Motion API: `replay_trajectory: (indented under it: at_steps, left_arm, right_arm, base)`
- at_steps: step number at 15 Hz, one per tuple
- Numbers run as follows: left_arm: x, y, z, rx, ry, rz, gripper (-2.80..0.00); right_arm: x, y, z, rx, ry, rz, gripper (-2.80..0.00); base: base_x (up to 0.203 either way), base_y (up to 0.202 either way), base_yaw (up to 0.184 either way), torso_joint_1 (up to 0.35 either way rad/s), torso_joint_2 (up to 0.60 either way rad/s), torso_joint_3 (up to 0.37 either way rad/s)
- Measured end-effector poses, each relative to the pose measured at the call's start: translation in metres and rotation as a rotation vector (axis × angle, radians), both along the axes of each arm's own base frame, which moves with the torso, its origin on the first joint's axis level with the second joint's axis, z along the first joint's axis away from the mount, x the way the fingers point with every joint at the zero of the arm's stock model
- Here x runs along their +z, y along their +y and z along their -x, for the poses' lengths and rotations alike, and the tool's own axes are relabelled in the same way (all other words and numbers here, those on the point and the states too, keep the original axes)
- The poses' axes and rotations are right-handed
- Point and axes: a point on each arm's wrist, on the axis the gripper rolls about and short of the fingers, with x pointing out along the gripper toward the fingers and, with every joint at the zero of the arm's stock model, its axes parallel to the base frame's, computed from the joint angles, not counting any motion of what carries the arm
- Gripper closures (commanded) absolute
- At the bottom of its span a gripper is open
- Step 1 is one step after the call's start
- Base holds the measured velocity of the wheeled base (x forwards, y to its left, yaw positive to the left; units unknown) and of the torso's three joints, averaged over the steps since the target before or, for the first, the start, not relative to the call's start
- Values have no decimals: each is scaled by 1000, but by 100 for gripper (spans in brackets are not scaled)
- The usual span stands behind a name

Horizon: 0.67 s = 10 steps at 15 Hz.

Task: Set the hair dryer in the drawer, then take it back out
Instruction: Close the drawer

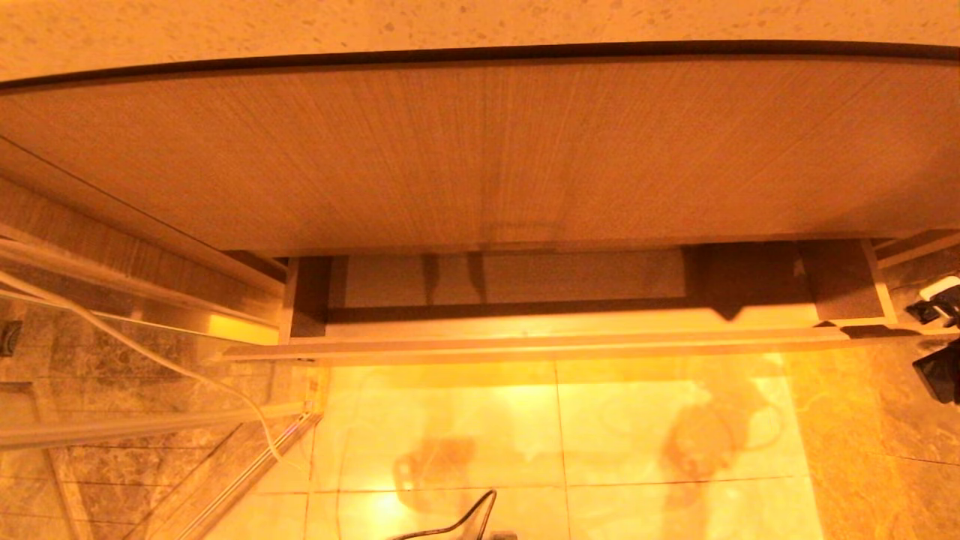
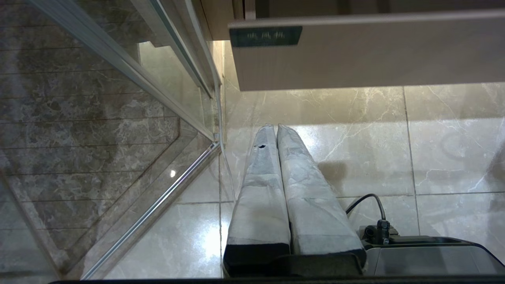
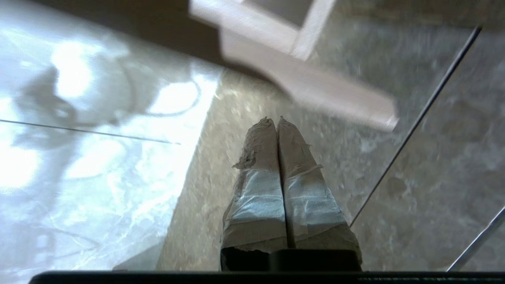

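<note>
The drawer [image 1: 540,346] is pulled partly out beneath the tall wood-grain panel, and its boxed cut-out [image 1: 510,279] shows inside. No hair dryer shows in any view. My left gripper [image 2: 275,128] is shut with nothing in it, hanging low over the floor tiles below the drawer front [image 2: 355,59] near its left end. My right gripper [image 3: 275,120] is also shut and holds nothing. It hangs over the floor by the drawer's right corner [image 3: 311,83]. Only a dark part of the right arm [image 1: 937,371] shows at the head view's right edge.
A speckled countertop [image 1: 480,22] runs above the wood-grain panel [image 1: 480,150]. A glass shower screen with a metal frame [image 2: 150,79] stands on the left, with a thin white cord [image 1: 150,352] along it. Glossy floor tiles [image 1: 555,435] lie below the drawer.
</note>
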Motion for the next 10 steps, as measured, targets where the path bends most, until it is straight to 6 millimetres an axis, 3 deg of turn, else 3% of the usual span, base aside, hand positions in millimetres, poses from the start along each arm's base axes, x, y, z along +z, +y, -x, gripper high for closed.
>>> replay_trajectory:
  at_steps: [4,10]
  left_arm:
    - [0,0,0,0,0,0,0]
    - [0,0,0,0,0,0,0]
  right_arm:
    - [9,8,14,40,10,31,0]
    - [1,16,23,54,13,38,0]
  base:
    - [0,0,0,0,0,0]
    - [0,0,0,0,0,0]
